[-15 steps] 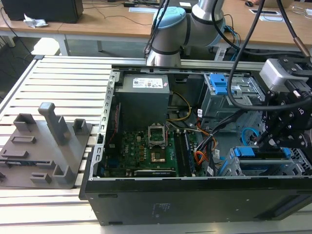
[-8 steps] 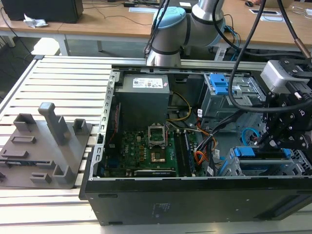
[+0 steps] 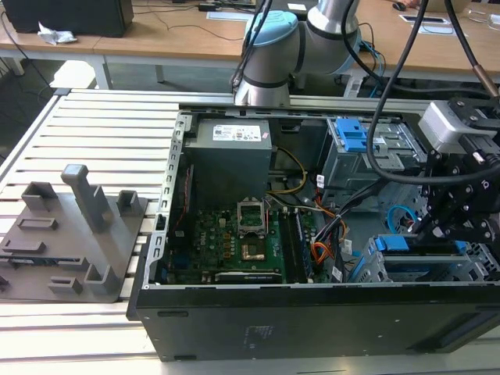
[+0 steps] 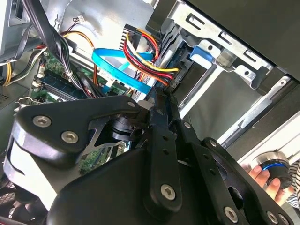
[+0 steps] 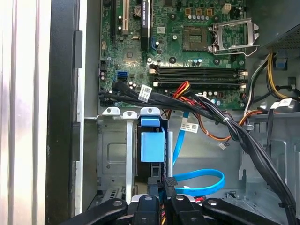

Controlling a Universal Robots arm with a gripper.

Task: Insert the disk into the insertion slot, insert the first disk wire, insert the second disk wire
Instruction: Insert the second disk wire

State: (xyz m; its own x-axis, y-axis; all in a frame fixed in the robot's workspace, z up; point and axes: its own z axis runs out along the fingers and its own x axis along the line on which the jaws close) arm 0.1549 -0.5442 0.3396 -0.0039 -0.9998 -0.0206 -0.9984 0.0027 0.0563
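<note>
Exterior view: claw (image 3: pixel 447 226) at right of frame, poised at insertion slot (image 3: pixel 426 262); disk (image 3: pixel 418 244) seated inside, blue carrier outward for access. Claw state: nearly closed.

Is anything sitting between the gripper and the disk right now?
The blue cable's plug does, held in the fingertips. In the first wrist view the gripper sits right at the disk, which is in the insertion slot. The blue flat cable loops off to one side, and the black wire bundle crosses beyond the disk.
</note>
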